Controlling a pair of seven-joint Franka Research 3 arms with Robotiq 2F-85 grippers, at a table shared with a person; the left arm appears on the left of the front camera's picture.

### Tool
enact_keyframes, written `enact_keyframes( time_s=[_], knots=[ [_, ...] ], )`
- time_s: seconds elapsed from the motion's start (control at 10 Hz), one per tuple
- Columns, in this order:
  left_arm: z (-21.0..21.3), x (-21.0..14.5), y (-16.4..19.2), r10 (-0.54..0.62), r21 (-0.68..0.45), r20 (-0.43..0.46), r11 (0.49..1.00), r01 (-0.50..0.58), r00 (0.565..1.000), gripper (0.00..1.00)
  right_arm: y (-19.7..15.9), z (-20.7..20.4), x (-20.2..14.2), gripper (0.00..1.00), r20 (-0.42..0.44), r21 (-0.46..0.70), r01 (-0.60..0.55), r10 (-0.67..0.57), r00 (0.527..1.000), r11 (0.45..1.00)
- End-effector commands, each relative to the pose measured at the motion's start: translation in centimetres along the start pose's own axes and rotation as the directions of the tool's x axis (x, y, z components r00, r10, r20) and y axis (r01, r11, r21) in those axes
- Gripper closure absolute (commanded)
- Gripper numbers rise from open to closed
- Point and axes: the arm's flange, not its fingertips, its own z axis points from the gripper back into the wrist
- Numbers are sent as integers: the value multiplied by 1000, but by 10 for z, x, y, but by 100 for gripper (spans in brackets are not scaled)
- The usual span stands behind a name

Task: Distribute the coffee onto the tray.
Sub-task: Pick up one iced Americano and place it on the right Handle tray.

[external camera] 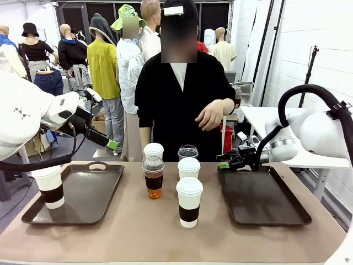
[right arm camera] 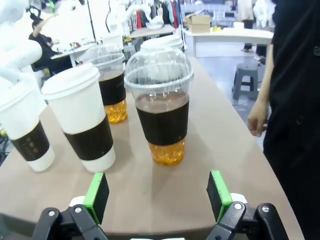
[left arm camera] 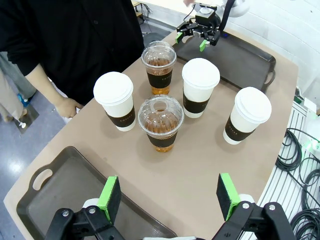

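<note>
While one paper cup is standing on the left tray, the left tool is hanging released nearby; five cups are waiting on the surface; the right tool, jaws wide, is facing a dome-lidded cup, likely its next grasp.

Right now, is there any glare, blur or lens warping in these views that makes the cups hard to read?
Front view: even light, faint shadow under the front paper cup, the left arm nearly blown out. Left wrist view: sharp, but the wide lens makes the outermost paper cup lean outward. Right wrist view: highlights streak the nearest dome-lidded cup; the far room washed out.
</note>
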Motion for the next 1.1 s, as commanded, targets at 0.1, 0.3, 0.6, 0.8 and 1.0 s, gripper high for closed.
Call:
enact_keyframes(
  time_s=[0.1,0.3,0.6,0.8,1.0],
  knots=[
    [1,-1,1,4,-6,-2,1000,-4,1000,0,-19,-32,4,0,39,7,-10,10,999,1000],
    [1,-1,1,4,-6,-2,1000,-4,1000,0,-24,-50,4,0,73,25,-11,9,997,1000],
    [1,-1,1,4,-6,-2,1000,-4,1000,0,-21,-44,0,0,103,14,-5,4,995,1000],
    [1,-1,1,4,-6,-2,1000,-4,1000,0,-14,-20,-5,0,113,-4,-1,2,994,1000],
    [1,-1,1,4,-6,-2,1000,-4,1000,0,-4,12,-18,0,93,-34,22,-19,995,999]
  ],
)
